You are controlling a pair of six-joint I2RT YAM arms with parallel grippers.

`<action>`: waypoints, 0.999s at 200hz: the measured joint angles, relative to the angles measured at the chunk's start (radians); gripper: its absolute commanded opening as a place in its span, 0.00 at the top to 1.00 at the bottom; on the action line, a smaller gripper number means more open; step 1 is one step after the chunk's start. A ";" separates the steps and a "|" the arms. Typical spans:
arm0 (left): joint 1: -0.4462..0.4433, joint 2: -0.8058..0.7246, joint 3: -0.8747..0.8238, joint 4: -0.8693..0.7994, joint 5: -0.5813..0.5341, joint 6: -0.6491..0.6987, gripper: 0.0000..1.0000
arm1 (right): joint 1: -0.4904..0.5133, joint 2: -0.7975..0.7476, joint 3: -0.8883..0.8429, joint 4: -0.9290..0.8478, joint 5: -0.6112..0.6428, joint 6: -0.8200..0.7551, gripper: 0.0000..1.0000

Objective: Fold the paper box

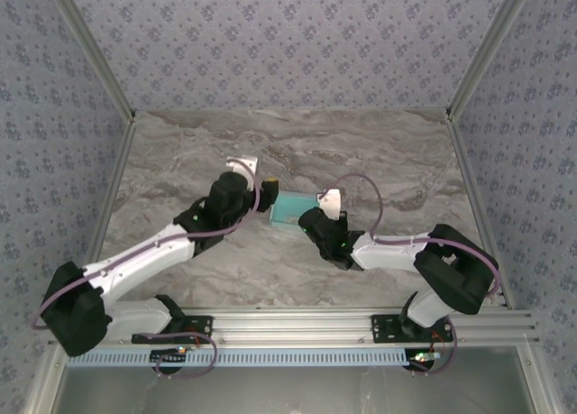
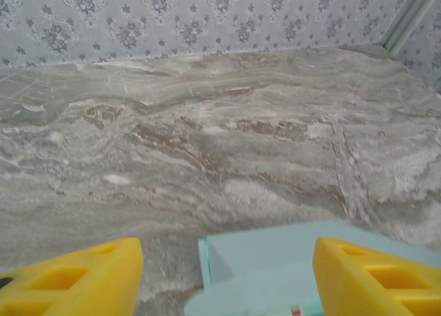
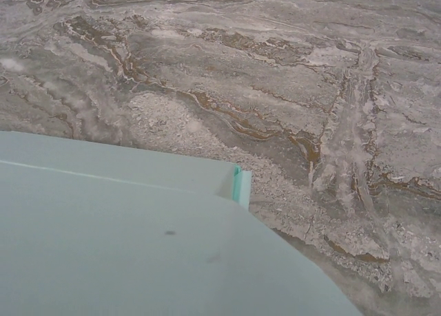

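Light blue paper box lies on the marble surface to the right of the left jaws, which stand open. The right jaws are closed, right beside the box.

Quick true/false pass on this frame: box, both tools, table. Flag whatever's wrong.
1. The paper box sits between the left tool and the right tool. True.
2. The left tool is clamped shut. False: its yellow fingers stand wide apart, with the box's end visible beyond them in the left wrist view.
3. The paper box is red. False: it is light blue.
4. The table has a marbled grey-brown surface. True.
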 measured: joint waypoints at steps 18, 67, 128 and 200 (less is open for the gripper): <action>0.034 0.097 0.097 -0.062 0.027 0.027 0.31 | 0.001 0.001 0.000 0.000 0.000 0.000 0.94; 0.089 0.324 0.284 -0.239 0.121 0.089 0.31 | 0.001 0.001 0.000 0.000 0.001 0.000 0.94; 0.091 0.412 0.308 -0.329 0.187 0.116 0.32 | 0.001 0.019 0.000 0.004 0.001 -0.001 0.93; 0.091 0.414 0.249 -0.317 0.201 0.122 0.33 | 0.004 0.025 0.000 -0.021 -0.015 -0.004 0.82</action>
